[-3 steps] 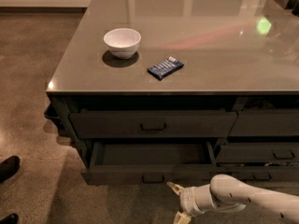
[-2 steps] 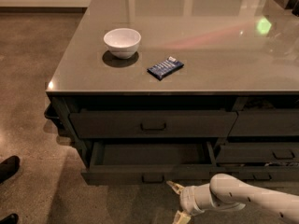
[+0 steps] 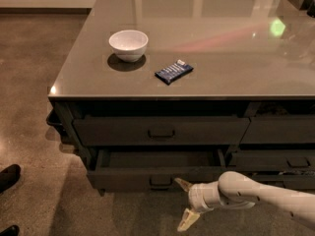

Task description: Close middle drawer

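The middle drawer is pulled out of the dark-grey cabinet, its grey box interior showing behind a low flat front with a small loop handle. My gripper is on the white arm that comes in from the lower right. It sits just right of and below the handle, in front of the drawer front. Its two pale fingers are spread apart, one up by the drawer front and one lower by the floor. It holds nothing.
The top drawer above is shut. Narrower drawers fill the column to the right. On the countertop stand a white bowl and a blue snack packet. Dark shoes are on the floor at left.
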You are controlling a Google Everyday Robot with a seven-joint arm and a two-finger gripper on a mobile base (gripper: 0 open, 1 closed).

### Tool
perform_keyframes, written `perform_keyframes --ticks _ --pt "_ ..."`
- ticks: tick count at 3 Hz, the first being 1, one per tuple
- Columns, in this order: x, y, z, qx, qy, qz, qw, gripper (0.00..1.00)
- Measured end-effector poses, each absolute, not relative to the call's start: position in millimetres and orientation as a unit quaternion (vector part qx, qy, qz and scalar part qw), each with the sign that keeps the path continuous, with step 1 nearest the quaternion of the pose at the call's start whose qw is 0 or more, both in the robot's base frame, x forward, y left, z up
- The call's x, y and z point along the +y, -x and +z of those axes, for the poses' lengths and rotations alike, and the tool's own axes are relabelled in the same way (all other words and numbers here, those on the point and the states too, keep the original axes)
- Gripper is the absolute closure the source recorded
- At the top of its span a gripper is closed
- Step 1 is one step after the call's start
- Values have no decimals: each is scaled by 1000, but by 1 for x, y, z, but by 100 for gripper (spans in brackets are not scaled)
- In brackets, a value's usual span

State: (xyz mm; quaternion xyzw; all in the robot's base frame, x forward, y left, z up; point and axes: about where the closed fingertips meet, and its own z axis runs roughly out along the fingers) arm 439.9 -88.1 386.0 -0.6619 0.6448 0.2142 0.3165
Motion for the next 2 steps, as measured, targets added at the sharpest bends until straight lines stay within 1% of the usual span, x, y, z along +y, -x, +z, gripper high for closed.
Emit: perform_keyframes --ticks 1,2 --pt "-90 -469 388 641 676 191 309 0" --pt "-90 -469 388 641 676 191 309 0"
